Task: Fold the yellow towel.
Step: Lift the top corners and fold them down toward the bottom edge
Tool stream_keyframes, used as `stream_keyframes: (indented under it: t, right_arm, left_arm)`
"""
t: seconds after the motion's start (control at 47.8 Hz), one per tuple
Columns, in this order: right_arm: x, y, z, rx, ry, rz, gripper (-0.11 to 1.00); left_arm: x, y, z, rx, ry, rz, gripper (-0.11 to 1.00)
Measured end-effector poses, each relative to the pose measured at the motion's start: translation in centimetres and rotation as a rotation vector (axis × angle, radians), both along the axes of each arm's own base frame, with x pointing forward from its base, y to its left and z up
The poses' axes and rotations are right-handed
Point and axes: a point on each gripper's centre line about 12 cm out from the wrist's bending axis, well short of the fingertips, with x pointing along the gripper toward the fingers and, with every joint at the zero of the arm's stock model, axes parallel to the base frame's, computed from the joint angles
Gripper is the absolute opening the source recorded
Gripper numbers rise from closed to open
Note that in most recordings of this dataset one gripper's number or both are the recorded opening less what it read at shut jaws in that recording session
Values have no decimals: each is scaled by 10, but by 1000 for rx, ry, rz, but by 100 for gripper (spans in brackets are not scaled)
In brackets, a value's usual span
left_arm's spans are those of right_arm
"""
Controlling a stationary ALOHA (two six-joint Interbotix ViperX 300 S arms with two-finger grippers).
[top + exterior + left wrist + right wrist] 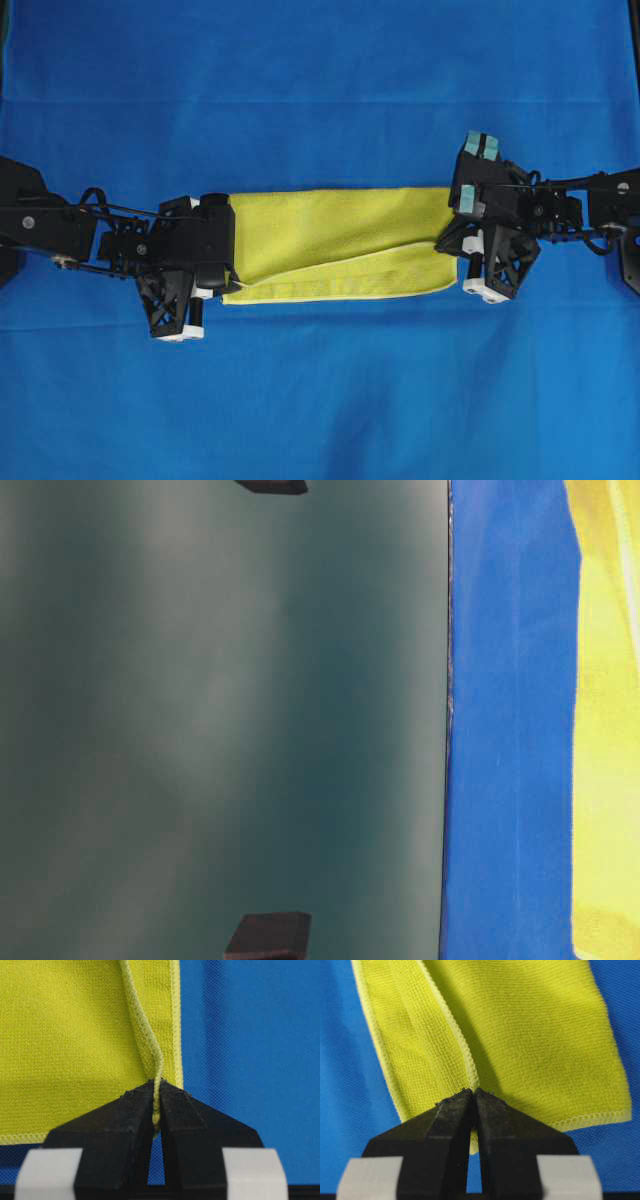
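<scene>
Pinching opposite ends of the yellow towel (pixel 340 240), left pincer (pixel 156 1091) and right pincer (pixel 473 1094) clamp its hem.

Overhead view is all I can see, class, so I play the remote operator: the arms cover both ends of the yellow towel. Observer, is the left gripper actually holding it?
Observer: Yes. The left wrist view shows the left gripper shut on a raised hem of the yellow towel.
Operator: And the right one?
Observer: The right gripper is likewise shut on the towel's stitched edge, between two layers.
Operator: Anything beyond the blue cloth?
Observer: The table-level view shows the blue cloth ending at a straight edge, with a dark green surface beside it.
</scene>
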Motion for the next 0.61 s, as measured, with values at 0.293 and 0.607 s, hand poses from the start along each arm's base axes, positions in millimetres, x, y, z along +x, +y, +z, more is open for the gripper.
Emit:
stream_keyframes:
  t: [0.293, 0.607]
  right_arm:
    - [0, 0, 0, 4, -2, -6, 3]
    - [0, 3, 0, 5, 0, 6, 61]
  left_arm:
    - [0, 0, 0, 4, -2, -4, 1]
    - [1, -1, 1, 16, -15, -18, 57]
